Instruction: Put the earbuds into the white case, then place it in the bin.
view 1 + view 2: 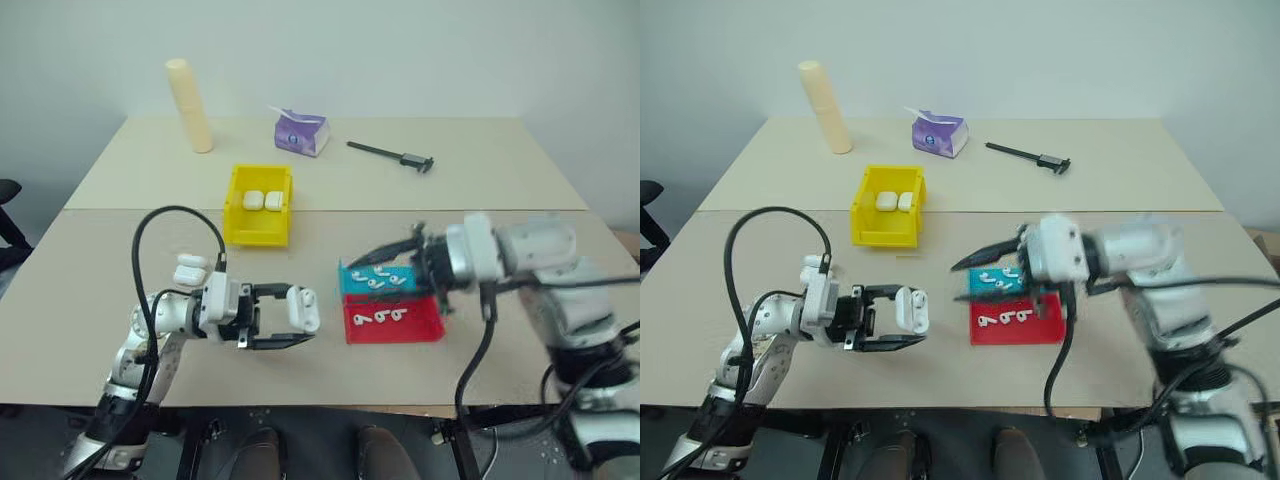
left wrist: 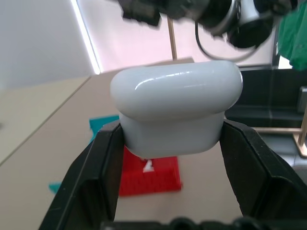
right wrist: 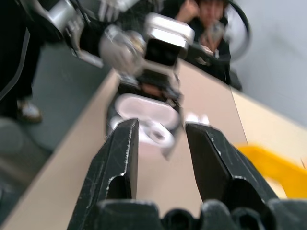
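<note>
My left gripper is shut on a white case, held well above the table's near side; its black fingers clamp the case from both sides. Small white earbuds lie in a teal tray, and more earbuds lie in the red tray beside it. Over the teal tray hangs my right gripper, pointing toward the case, open with nothing between its fingers. The yellow bin stands further back, with two white cases inside.
Two more white cases lie on the table just behind my left arm. At the back stand a cream cylinder, a purple tissue pack and a black caliper. A person sits beyond the table's left end.
</note>
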`<state>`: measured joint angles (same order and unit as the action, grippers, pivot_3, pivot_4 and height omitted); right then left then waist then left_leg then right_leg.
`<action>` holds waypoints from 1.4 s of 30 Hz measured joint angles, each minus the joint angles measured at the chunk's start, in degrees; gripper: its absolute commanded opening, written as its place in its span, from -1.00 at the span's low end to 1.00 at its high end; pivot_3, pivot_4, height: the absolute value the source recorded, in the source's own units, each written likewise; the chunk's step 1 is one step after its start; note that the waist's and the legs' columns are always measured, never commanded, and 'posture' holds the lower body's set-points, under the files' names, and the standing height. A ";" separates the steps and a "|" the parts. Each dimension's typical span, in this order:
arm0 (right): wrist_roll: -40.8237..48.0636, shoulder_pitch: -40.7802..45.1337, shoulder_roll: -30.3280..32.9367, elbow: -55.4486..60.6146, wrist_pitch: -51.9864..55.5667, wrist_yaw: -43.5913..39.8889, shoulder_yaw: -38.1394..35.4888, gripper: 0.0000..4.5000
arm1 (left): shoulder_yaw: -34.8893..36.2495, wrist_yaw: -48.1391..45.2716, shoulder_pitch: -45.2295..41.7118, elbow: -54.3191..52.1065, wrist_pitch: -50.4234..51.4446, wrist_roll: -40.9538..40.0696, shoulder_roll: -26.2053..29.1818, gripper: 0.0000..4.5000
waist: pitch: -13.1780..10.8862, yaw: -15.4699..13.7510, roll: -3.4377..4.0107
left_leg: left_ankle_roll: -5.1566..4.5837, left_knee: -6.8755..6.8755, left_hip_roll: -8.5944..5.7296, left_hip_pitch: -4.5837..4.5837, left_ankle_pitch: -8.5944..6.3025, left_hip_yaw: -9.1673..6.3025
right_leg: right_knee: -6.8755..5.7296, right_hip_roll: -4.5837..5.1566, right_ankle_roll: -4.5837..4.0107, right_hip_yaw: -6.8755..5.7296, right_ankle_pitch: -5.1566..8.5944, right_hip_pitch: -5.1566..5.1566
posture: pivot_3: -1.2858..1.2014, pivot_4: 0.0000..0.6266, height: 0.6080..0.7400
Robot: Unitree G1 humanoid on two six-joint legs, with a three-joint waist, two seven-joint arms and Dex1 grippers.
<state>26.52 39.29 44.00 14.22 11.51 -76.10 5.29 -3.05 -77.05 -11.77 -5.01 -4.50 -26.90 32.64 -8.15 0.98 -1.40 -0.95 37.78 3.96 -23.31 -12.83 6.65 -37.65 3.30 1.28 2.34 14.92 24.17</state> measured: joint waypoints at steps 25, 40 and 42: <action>-48.67 27.72 -7.99 -51.90 -22.40 -10.12 32.50 -0.13 | -0.46 10.01 10.80 -2.07 -5.63 6.61 -1.52 0.22 | -0.02 -0.08 0.05 | 0.00 -0.02 0.02 -0.09 0.00 0.42 | -0.08 0.08 -0.07 -0.04 0.02 0.13 | 0.03 -0.52 1.00; -51.31 27.72 -11.83 -60.60 -25.25 -9.35 32.49 -0.13 | -0.45 10.16 11.65 -1.98 -6.87 7.40 -0.09 0.22 | -0.03 0.05 0.06 | 0.00 -0.02 0.03 -0.07 0.00 0.44 | -0.09 0.09 -0.07 -0.04 0.02 0.11 | 0.03 -0.52 1.00; -51.78 27.72 -12.07 -61.16 -25.45 -8.94 32.46 -0.13 | -0.45 10.12 11.67 -1.98 -6.90 7.41 0.37 0.22 | -0.03 0.05 0.06 | 0.00 -0.02 0.03 -0.05 0.00 0.44 | -0.10 0.09 -0.08 -0.03 0.01 0.11 | 0.03 -0.52 1.00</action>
<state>-25.26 67.01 31.93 -46.94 -13.94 -85.04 37.75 -3.50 -66.93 -0.10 -6.99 -11.40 -19.49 33.01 -8.18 1.03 -1.34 -0.95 37.75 3.99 -23.36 -12.83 7.08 -37.75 3.39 1.21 2.30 14.94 24.28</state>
